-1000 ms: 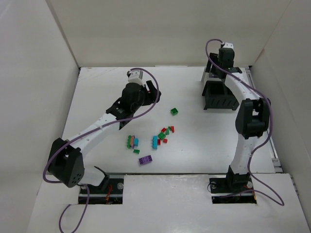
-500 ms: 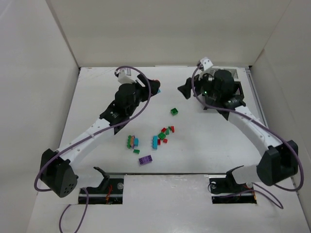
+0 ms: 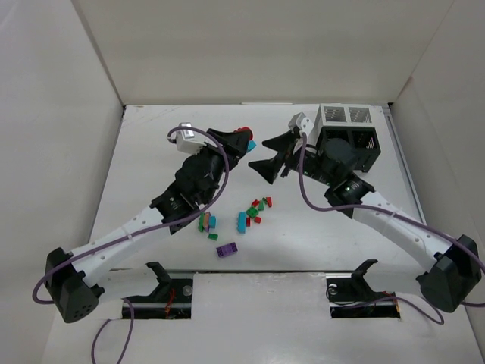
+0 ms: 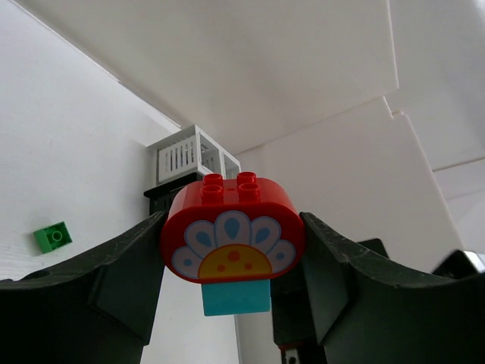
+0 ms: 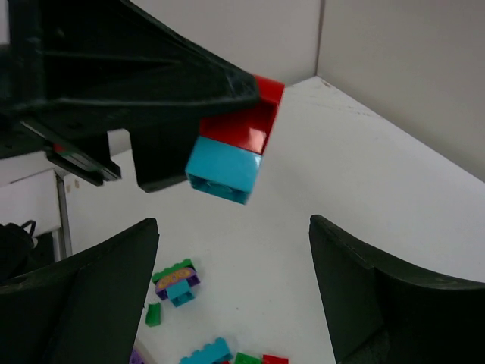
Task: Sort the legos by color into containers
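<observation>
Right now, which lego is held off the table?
The red flower-printed lego with a teal brick under it, clamped in the left gripper; the other legos lie on the table.

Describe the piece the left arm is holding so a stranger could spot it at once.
Follow the left arm to its tool, held over the table's far middle. Between its fingers sits a round-topped red brick with a teal block stuck beneath. Unlike the loose bricks on the table, it bears printed white-and-blue petals around a yellow centre.

table (image 3: 318, 227): white | walls (image 3: 250, 45): white, 3 sides
</observation>
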